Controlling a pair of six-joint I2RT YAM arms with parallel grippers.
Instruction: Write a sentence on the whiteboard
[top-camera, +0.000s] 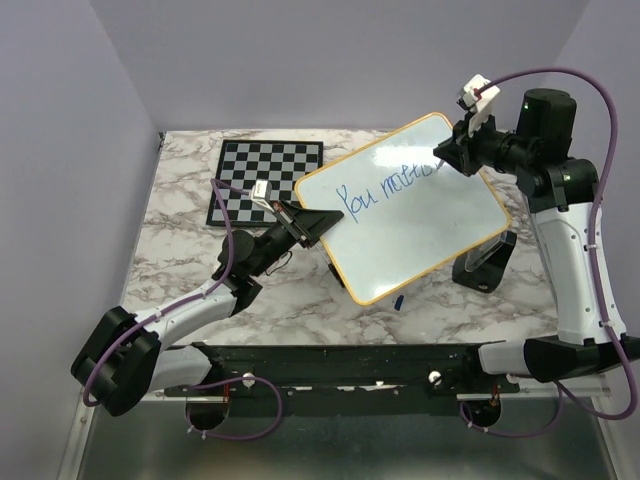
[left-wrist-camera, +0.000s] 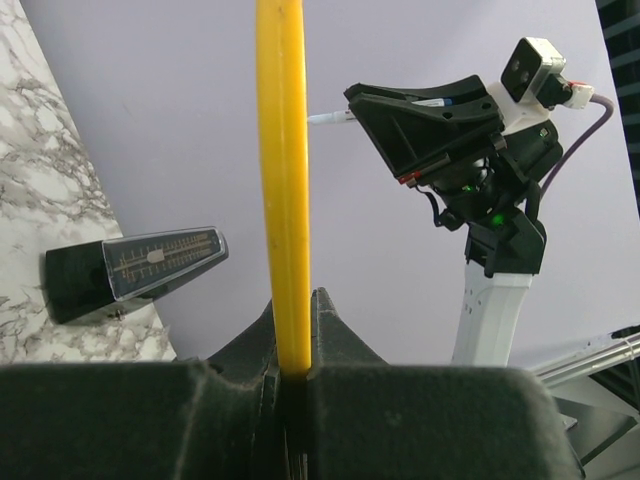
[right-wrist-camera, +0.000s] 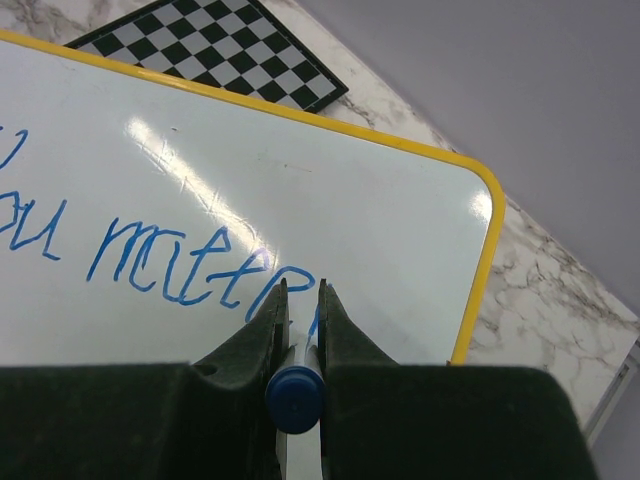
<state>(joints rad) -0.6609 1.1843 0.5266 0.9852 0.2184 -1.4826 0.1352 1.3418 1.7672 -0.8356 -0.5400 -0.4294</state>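
Observation:
The whiteboard, white with a yellow-orange frame, is held tilted above the table. My left gripper is shut on its left edge; the yellow frame runs up between the jaws. Blue writing reads about "You matte" in one line; it also shows in the right wrist view. My right gripper is shut on a blue-capped marker, its tip at the board by the last letter near the top right corner.
A black-and-white chessboard lies at the back left, partly under the whiteboard. A black metronome sits below the board's right side. A small blue cap lies on the marble table by the board's near edge.

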